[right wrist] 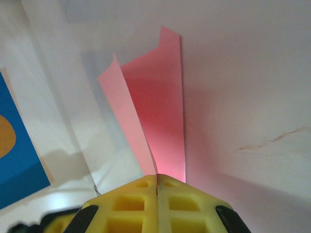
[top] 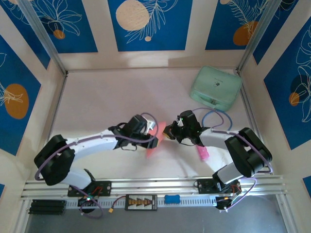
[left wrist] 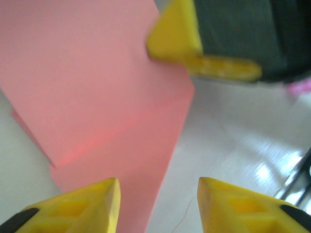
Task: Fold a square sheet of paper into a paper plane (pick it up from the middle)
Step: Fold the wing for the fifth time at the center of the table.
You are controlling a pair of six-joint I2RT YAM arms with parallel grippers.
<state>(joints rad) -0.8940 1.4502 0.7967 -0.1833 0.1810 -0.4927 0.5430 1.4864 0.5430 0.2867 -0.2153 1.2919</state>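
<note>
**Right pincer (right wrist: pixel 156 193) clamped on the square sheet of paper (right wrist: pixel 158 111); left pincer (left wrist: pixel 158 206) spread open just beside it.**

The partly folded sheet sits between the two arms, over the middle of the bench (top: pixel 97 97) and toward its near edge. In my judgement, the left pincer should close on the free layered edge opposite the right's grip. Line the flaps up first, then pull gently so the thin paper neither slips nor tears.

Boxed in by cream walls (top: pixel 194 29) set with blue panels (top: pixel 146 24) bearing orange and cream discs and white leaf outlines. Slanting metal posts (top: pixel 43 35) at the far corners. Pale, faintly glossy tabletop (top: pixel 107 97), evenly lit; metal rails (top: pixel 155 185) along the near edge.
</note>
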